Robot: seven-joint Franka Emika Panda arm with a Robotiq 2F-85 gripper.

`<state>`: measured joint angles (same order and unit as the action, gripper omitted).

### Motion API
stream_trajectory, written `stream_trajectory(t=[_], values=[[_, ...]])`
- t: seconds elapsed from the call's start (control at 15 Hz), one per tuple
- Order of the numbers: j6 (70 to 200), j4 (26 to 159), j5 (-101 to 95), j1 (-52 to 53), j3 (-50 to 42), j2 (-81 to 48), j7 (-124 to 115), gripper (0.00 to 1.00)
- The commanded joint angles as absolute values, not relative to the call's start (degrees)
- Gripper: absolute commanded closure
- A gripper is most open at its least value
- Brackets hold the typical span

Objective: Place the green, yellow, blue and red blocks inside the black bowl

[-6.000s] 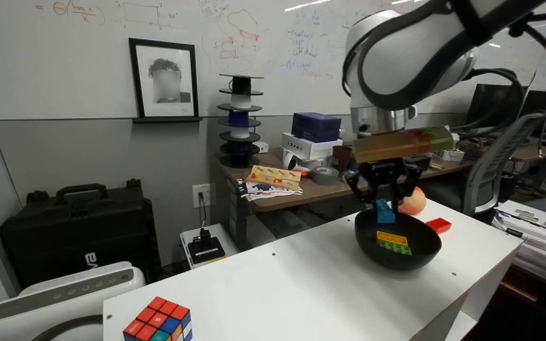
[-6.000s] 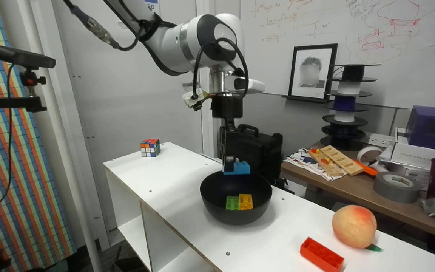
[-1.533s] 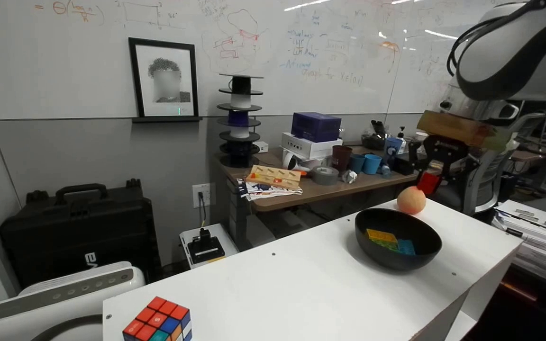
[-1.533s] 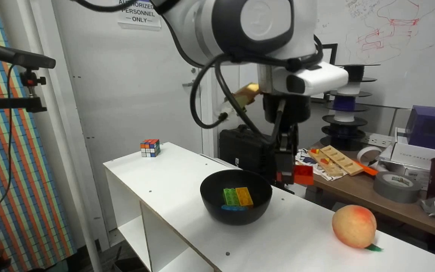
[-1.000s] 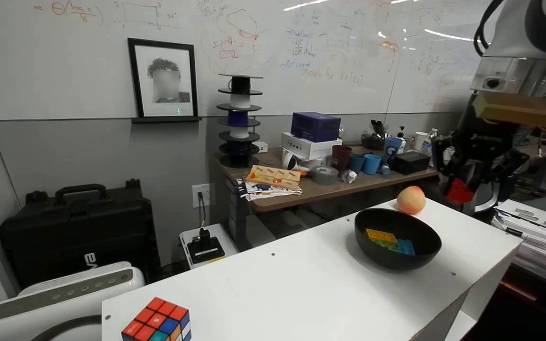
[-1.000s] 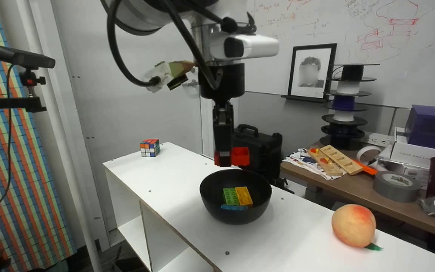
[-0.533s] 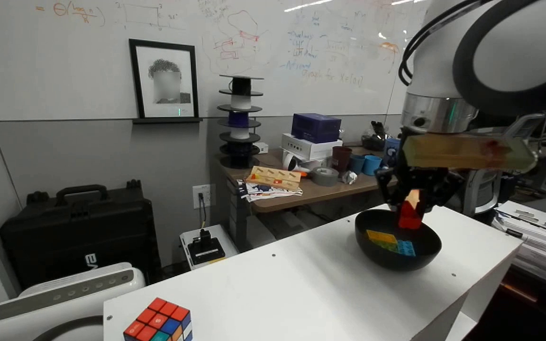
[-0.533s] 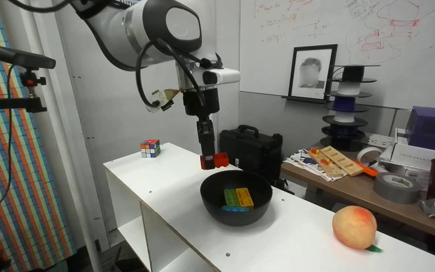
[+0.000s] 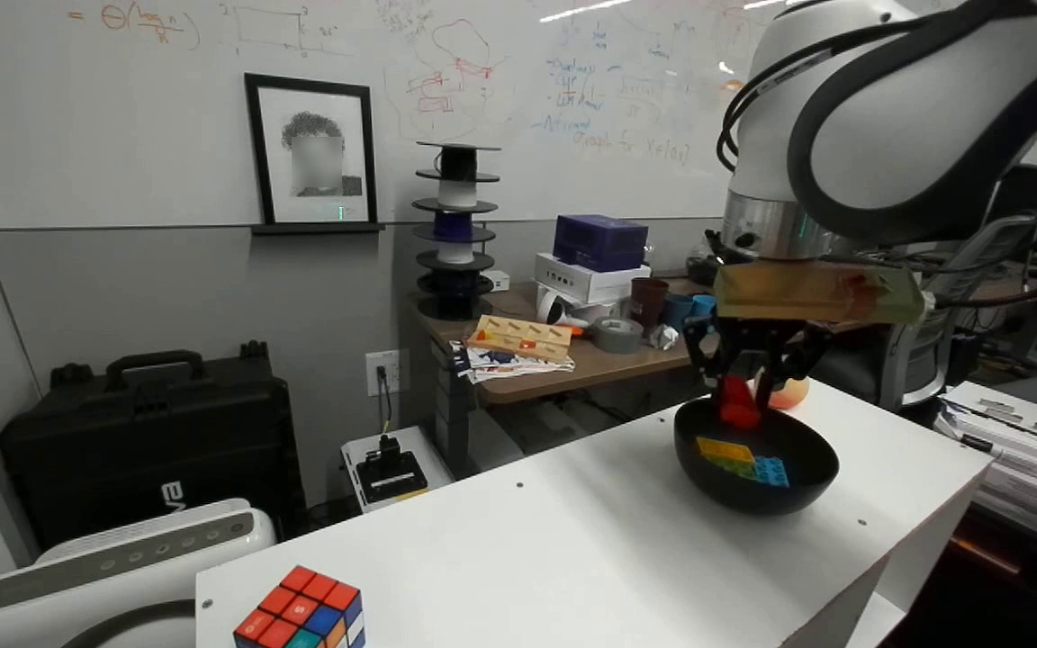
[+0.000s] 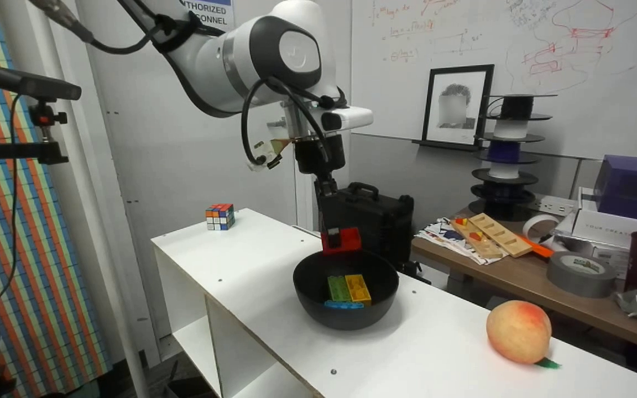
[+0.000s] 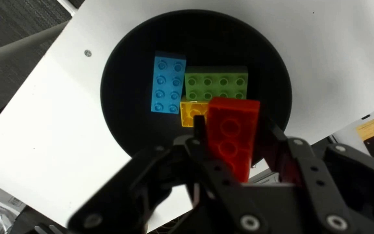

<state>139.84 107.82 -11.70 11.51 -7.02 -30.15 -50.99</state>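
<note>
The black bowl (image 9: 734, 495) stands upright on the white shelf top and also shows in an exterior view (image 10: 346, 319). Inside it lie the green block (image 11: 216, 83), the yellow block (image 11: 188, 113) and the blue block (image 11: 167, 84); they also show in both exterior views. My gripper (image 9: 741, 396) is opening to let go of the red block (image 10: 351, 239) in the air at about rim height, over the bowl's edge. In the wrist view the red block (image 11: 232, 139) sits between the fingers and hides part of the yellow block. The gripper body hides the bowl's near edge there.
A peach (image 10: 518, 331) lies on the white shelf top (image 10: 434, 354) beside the bowl. A Rubik's cube (image 10: 220, 216) stands at the shelf's opposite end. A brown desk (image 10: 517, 282) with tape, boxes and spools runs alongside.
Six seconds ago the gripper held the blue block and the red one lay near the peach. The blue block is now in the bowl. The gripper has swung the red block over to the bowl.
</note>
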Motion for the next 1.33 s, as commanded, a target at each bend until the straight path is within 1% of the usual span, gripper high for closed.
stream_trajectory(t=[0.0,0.07,0.2,0.33,0.53,1.0,1.07,1.13,1.27], values=[[138.0,105.5,-11.9,11.9,-7.1,-31.6,-50.4,0.23],[138.0,105.7,-11.7,11.7,-6.9,-31.5,-49.9,0.14],[133.7,106.6,-9.8,10.9,-5.7,-29.6,-48.2,0.01],[126.5,108.0,-11.4,11.1,-5.5,-26.7,-44.1,0.0],[120.5,114.7,-15.5,11.5,-5.0,-17.0,-36.6,0.0],[117.7,128.6,-26.5,10.1,-0.3,5.3,-24.3,0.0],[117.9,122.7,-24.3,9.0,-0.1,-2.7,-27.8,0.0],[117.7,124.0,-24.4,8.6,0.6,-0.4,-27.5,0.0],[117.7,124.3,-24.4,8.2,1.0,-0.2,-27.5,0.0]])
